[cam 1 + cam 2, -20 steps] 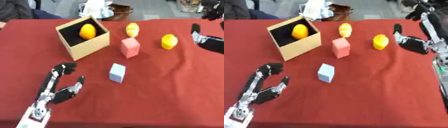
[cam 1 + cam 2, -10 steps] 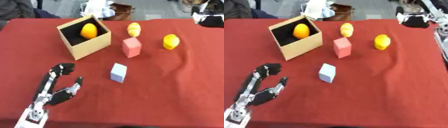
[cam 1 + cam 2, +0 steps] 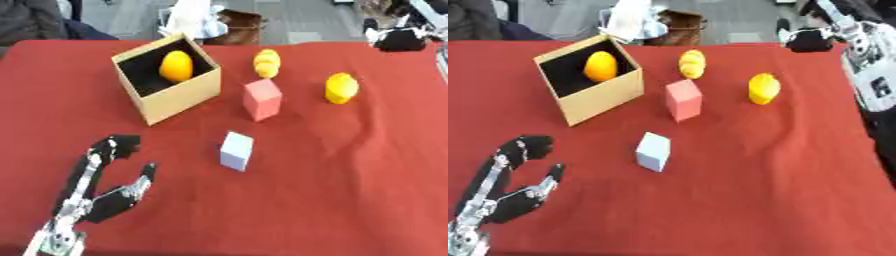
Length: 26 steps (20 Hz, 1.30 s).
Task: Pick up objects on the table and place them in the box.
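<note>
While the left hand [image 3: 105, 192] rests idle with fingers relaxed and spread, well in front of the box [image 3: 171, 85], nothing is being carried. The box already holds an orange fruit [image 3: 176, 66], so part of the job looks done. Right of the box stand a pink block [image 3: 262, 99] and, behind it, a yellow fruit [image 3: 267, 62]; nearer the robot lies a pale blue cube [image 3: 236, 150]. Farther right sits another yellow fruit [image 3: 341, 88]. The right hand [image 3: 808, 39] hovers beyond, its finger state unclear. Only the right eye view shows its forearm.
</note>
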### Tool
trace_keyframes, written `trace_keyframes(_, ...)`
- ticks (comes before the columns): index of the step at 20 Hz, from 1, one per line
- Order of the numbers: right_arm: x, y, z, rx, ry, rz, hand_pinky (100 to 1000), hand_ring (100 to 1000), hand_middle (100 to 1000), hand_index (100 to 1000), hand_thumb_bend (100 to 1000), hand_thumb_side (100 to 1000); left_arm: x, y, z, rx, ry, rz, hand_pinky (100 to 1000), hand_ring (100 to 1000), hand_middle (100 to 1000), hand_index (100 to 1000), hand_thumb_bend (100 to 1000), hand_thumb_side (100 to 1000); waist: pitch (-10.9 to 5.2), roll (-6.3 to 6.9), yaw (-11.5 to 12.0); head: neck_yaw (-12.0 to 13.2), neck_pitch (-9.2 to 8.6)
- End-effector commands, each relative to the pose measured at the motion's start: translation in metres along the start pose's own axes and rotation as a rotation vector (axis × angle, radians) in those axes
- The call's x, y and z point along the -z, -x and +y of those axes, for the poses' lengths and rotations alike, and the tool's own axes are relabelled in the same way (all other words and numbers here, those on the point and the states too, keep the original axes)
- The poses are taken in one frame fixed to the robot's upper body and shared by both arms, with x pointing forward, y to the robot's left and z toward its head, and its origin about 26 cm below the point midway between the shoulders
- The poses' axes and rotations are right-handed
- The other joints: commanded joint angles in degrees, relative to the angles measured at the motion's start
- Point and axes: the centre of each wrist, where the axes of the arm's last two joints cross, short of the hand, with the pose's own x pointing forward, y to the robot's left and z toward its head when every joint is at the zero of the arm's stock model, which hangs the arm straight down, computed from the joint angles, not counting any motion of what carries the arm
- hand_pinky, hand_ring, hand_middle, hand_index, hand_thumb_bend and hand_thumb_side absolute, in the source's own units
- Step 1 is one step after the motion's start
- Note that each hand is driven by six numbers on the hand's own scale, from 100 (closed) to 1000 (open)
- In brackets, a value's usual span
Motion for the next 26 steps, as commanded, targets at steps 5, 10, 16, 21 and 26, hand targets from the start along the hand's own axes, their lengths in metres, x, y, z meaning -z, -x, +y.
trace_keyframes(5,0.026,-0.003,0.017,-0.019,-0.081,0.167,738,731,828,915,100,289,0.003,-0.007,0.004,0.006,0.013,-0.033,768,741,714,804,331,343,-0.35,-0.40,0.48,-1.04,-0.44)
trace_keyframes(10,0.033,0.009,0.042,-0.034,-0.113,0.198,737,732,827,915,100,302,0.004,-0.007,0.003,0.002,0.018,-0.036,768,741,714,805,330,343,-0.35,-0.24,0.73,-1.36,-0.43)
trace_keyframes(16,0.036,0.023,0.070,-0.025,-0.134,0.210,738,733,827,917,100,327,0.004,-0.008,0.002,-0.001,0.022,-0.039,768,741,714,806,328,344,-0.37,-0.12,0.98,-1.84,-0.43)
trace_keyframes(21,0.034,0.035,0.090,-0.017,-0.147,0.225,739,735,824,915,100,348,0.005,-0.008,0.001,-0.003,0.027,-0.042,769,741,714,807,329,344,-0.39,-0.04,1.18,-2.82,-0.74)
trace_keyframes(26,0.032,0.041,0.100,0.003,-0.161,0.250,739,738,823,917,100,378,0.006,-0.009,0.001,-0.004,0.029,-0.045,769,741,714,809,328,343,-0.48,0.00,1.45,-4.29,-0.99)
